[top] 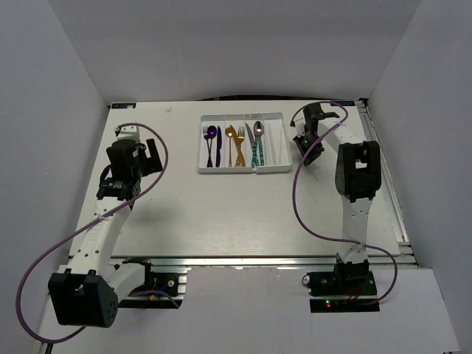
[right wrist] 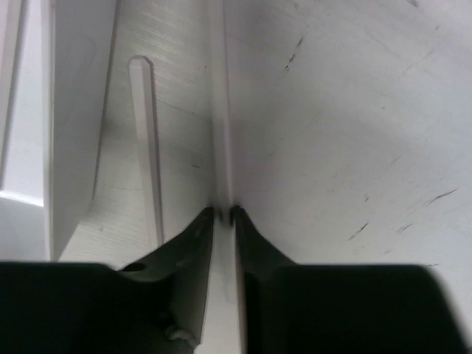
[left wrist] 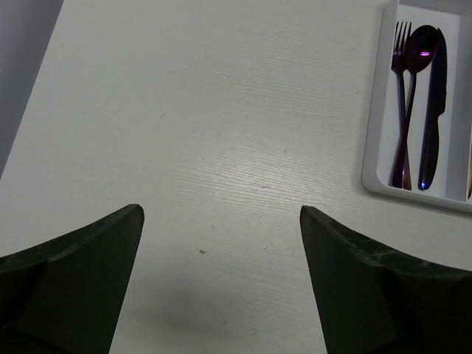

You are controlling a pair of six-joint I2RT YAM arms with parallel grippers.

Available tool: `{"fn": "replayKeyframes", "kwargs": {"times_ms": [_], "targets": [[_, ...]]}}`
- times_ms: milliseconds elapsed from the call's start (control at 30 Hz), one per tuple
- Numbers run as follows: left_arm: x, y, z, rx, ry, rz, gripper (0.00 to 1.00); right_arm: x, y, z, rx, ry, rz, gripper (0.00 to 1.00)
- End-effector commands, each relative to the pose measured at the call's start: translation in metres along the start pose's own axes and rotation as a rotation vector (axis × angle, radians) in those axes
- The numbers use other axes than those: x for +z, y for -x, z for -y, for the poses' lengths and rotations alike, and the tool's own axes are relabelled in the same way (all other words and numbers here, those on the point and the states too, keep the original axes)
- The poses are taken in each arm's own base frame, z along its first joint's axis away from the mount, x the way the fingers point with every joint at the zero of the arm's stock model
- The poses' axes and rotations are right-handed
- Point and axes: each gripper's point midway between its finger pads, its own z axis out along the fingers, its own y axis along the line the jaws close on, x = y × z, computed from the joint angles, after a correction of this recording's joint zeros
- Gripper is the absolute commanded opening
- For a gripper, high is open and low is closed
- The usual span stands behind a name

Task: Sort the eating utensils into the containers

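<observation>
The white tray (top: 204,144) lies at the table's back middle. Its compartments hold purple utensils (top: 212,144), gold ones (top: 234,145), silver teal-handled ones (top: 256,144) and white chopsticks (top: 274,144). My right gripper (top: 301,140) is just right of the tray, low over the table. In the right wrist view it (right wrist: 223,214) is shut on a thin white chopstick (right wrist: 219,110). A second white stick (right wrist: 144,147) lies beside it, next to the tray wall (right wrist: 74,110). My left gripper (top: 150,156) is open and empty left of the tray (left wrist: 372,147), its fingertips (left wrist: 221,221) over bare table.
The purple fork, spoon and knife (left wrist: 420,103) show in the tray's left compartment in the left wrist view. White walls close in the table on the left, back and right. A metal rail (top: 402,214) runs along the right edge.
</observation>
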Motion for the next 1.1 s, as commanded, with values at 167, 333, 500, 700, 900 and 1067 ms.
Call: {"fn": "replayKeyframes", "kwargs": {"times_ms": [167, 333, 500, 700, 900, 1067], "targets": [[-0.003, 0.021, -0.002, -0.007, 0.009, 0.053, 0.98, 0.008, -0.032, 0.0, 0.063, 0.026, -0.074, 0.0], [-0.004, 0.017, -0.001, -0.007, 0.0, 0.053, 0.98, -0.035, -0.045, 0.023, 0.165, -0.075, -0.018, 0.0], [-0.006, 0.017, 0.001, -0.011, -0.017, 0.062, 0.98, -0.111, 0.022, 0.02, 0.281, -0.05, 0.305, 0.0], [-0.009, 0.019, 0.0, -0.002, -0.015, 0.072, 0.98, -0.149, 0.101, -0.033, 0.375, 0.121, 0.508, 0.0], [-0.01, 0.022, -0.003, 0.006, -0.001, 0.076, 0.98, -0.13, 0.144, -0.076, 0.37, 0.198, 0.537, 0.0], [-0.009, 0.021, -0.004, 0.002, 0.011, 0.067, 0.98, -0.095, 0.155, -0.088, 0.402, 0.231, 0.488, 0.0]]}}
